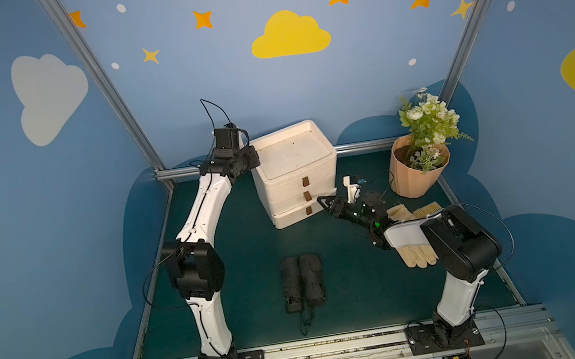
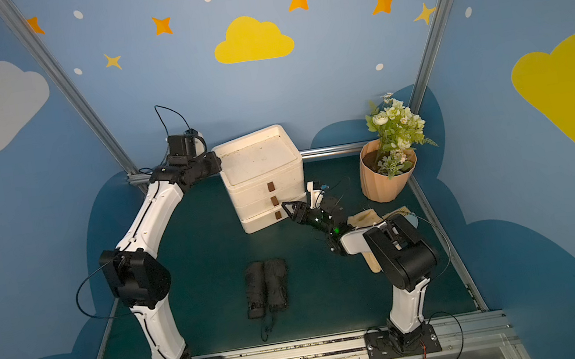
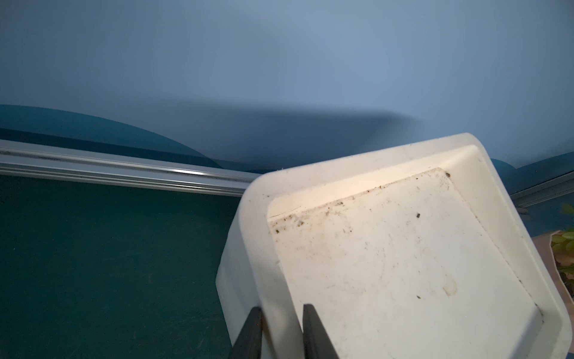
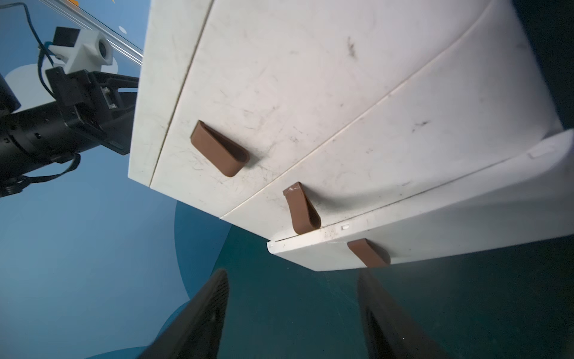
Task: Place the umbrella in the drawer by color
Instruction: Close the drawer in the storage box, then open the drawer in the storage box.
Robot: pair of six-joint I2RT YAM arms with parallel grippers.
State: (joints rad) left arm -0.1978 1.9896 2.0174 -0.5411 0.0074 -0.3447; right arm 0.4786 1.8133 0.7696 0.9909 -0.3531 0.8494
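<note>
Drawer-opening looks to be the step in hand. On the dark green table stands a white plastic three-drawer cabinet with three identical brown loop handles. The left gripper is closed narrowly on the raised rim at a top corner of the cabinet, one finger outside the wall and one inside, which I take as bracing it. The right gripper hovers low in front of the bottom drawer, its jaws spread wide with nothing between them. That drawer's brown handle sits just beyond one fingertip and apart from it. The bottom drawer juts a little forward of the two above it, so I judge it barely open, far too little to take anything. The task's things, two black folded umbrellas, lie side by side and touching on the table, well in front of the cabinet and between the two arms, untouched. In the dim top views I cannot rule out that one of them is only a sleeve. The next move calls for the right gripper to centre on the handle, close on the loop and draw straight outward along the drawer's line. Meanwhile the left should hold the cabinet against the pull, since so light a box would likely slide or tip. Only with the drawer well out does picking up an umbrella make sense.
</note>
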